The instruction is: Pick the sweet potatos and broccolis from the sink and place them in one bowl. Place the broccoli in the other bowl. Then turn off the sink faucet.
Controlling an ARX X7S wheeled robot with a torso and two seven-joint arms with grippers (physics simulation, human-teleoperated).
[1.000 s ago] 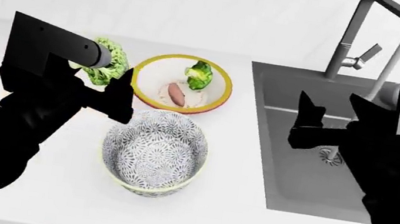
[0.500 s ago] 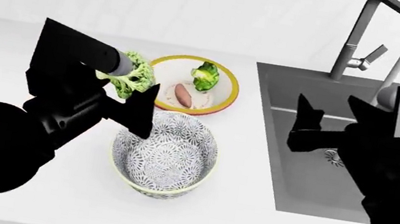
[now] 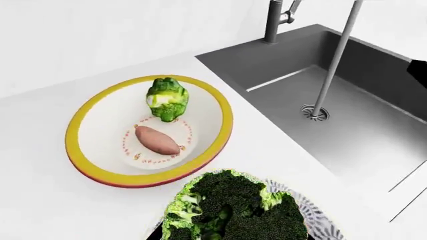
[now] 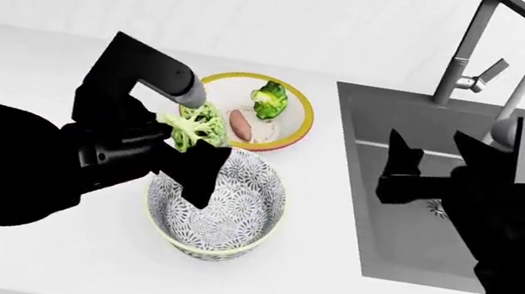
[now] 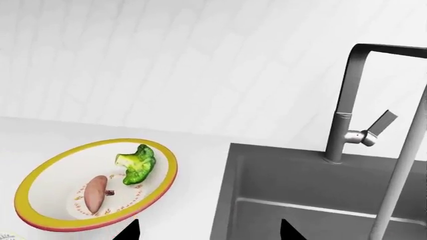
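Note:
My left gripper is shut on a big broccoli and holds it above the far left rim of the grey patterned bowl. The broccoli fills the near part of the left wrist view. The yellow-rimmed bowl behind holds a small broccoli and a sweet potato, which also show in the left wrist view and the right wrist view. My right gripper is open and empty above the sink. The faucet stands behind the sink, its lever raised.
The white counter runs left of the sink and ends at a white tiled wall. The sink drain lies under the spout, where a thin stream comes down. The two bowls stand close together beside the sink's left edge.
My left gripper has carried the big broccoli to the right and nearer, from beside the yellow-rimmed bowl to over the patterned bowl's rim. The right arm has hardly moved.

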